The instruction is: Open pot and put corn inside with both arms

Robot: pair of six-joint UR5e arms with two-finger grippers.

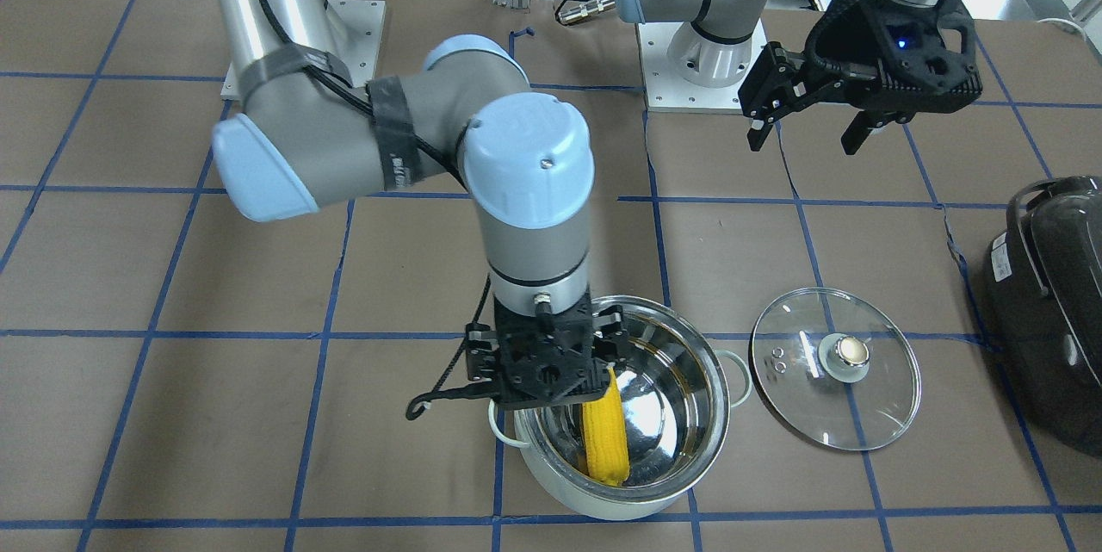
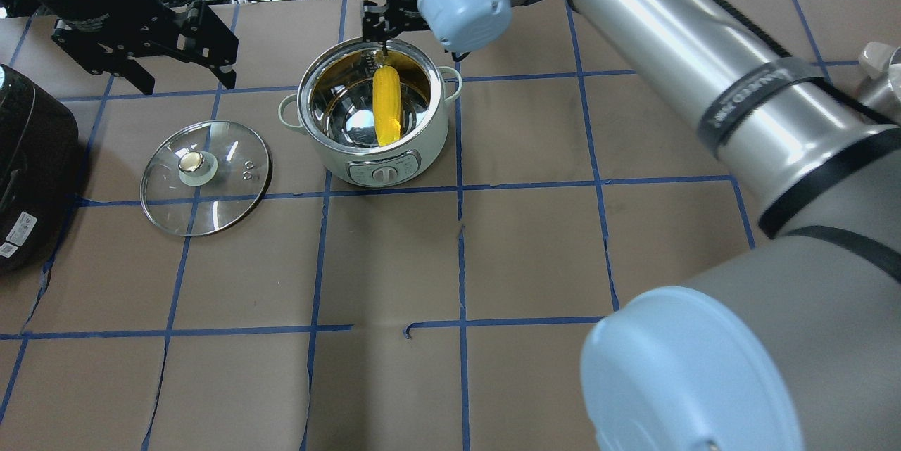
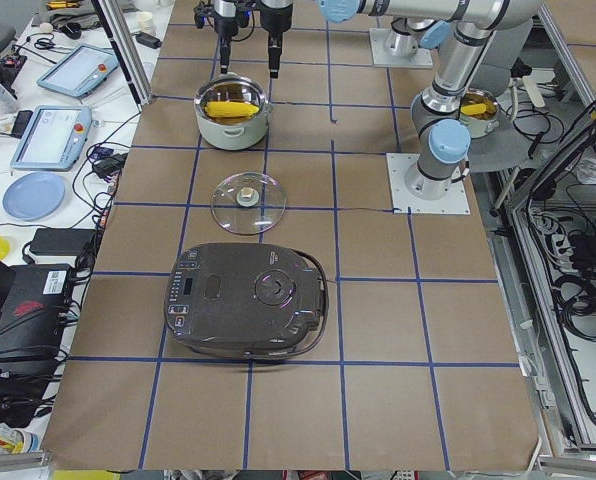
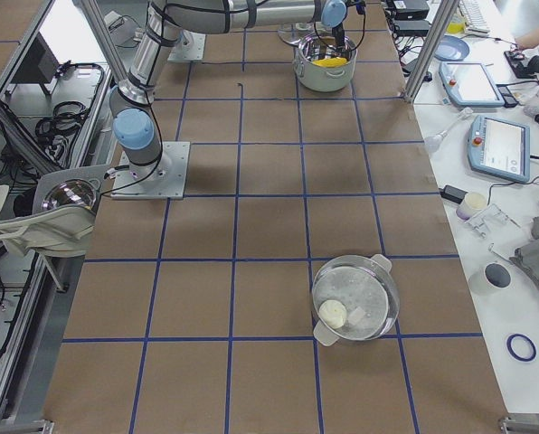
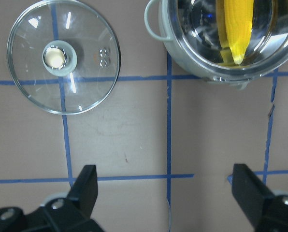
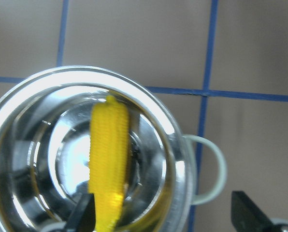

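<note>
1. Lid (image 2: 205, 177) is off, lying flat beside the pot (image 2: 431, 136): opening done.
2. Corn (image 2: 386, 105) is inside the pot, leaning on the wall: placing looks done.
3. My left claw (image 5: 164, 180) hovers beyond the lid, spread wide, empty.
4. My right claw (image 6: 165, 212) is over the pot's far rim, spread wide, gripping nothing. Only retracting is left, I'd say.
</note>
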